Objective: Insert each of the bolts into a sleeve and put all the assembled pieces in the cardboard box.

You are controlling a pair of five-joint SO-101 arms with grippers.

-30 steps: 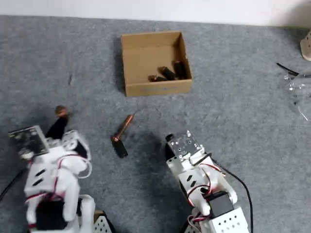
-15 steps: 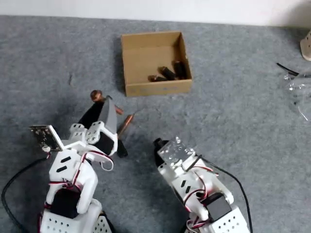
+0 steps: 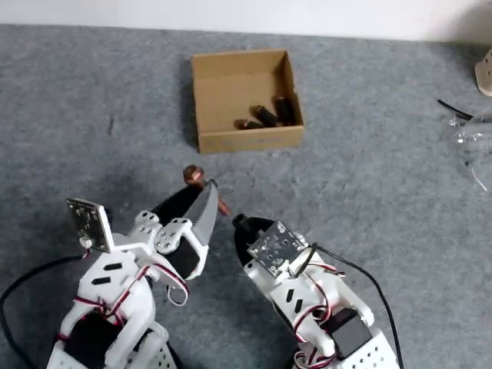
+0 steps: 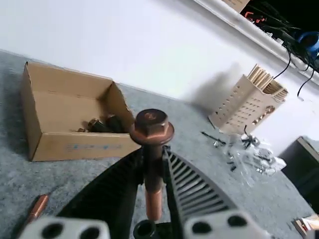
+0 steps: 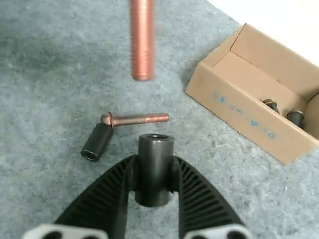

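Note:
My left gripper [image 3: 203, 189] [image 4: 152, 155] is shut on a copper bolt [image 3: 193, 176] [image 4: 151, 130], held upright with its hex head on top. That bolt's threaded end [image 5: 142, 40] hangs a little above and beyond a black sleeve [image 5: 155, 167] [image 3: 243, 225], which stands upright with my right gripper [image 5: 154, 172] [image 3: 244, 228] shut on it. On the carpet lie a second bolt [image 5: 134, 119] [image 4: 36, 209] and a loose black sleeve [image 5: 96, 142], touching at the bolt's head. The cardboard box [image 3: 246, 141] [image 4: 75, 147] [image 5: 249, 119] holds assembled pieces [image 3: 265, 117].
A clear plastic bag with a black wire [image 3: 470, 131] lies at the right edge of the grey carpet. A wooden slatted holder [image 4: 249, 102] stands at the far right by the wall. Open carpet lies left of the box.
My left arm has swung right with the bolt, from the far left to beside the right gripper. The right gripper with the sleeve has shifted slightly left.

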